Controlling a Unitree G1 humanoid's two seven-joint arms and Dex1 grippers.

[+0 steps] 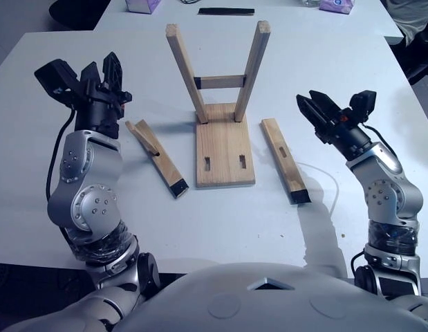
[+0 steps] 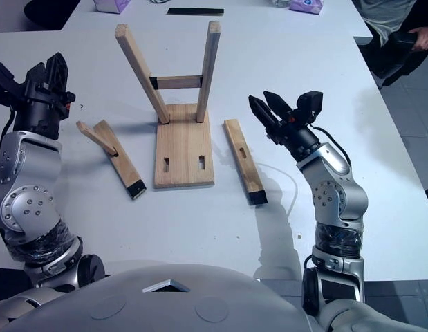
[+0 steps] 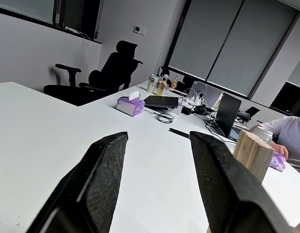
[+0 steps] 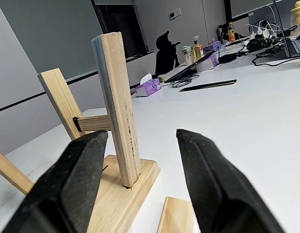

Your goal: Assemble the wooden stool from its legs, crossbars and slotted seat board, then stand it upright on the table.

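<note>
Sitting flat mid-tabletop, the board [image 1: 225, 149] is carrying 2 upright legs [image 1: 186, 69] in its far slots, w/ a crossbar [image 1: 220, 81] bridging them. The 2 near slots [image 1: 207, 163] are showing empty. Judged approx. half built.

A loose leg [image 1: 284, 160] is lying just beside the board on the R, long axis running near edge to far edge, dark tip toward the near edge. Another loose leg [image 1: 162, 162] is lying on the L, angled, w/ a short stick [image 1: 141, 131] meeting it near the middle; prob. the 2nd crossbar, joint not confirmable.

L gripper [image 1: 101, 63] is hanging raised over the L side of the table [image 1: 220, 221], fingers spread, holding nothing. R gripper [image 2: 262, 98] is hanging raised toward the R edge, fingers likewise parted and empty.

Key relation: the R loose leg is lying below and to the L of the R gripper, near it; R arm is the closer one. A grip would likely be going across the leg's width.
</note>
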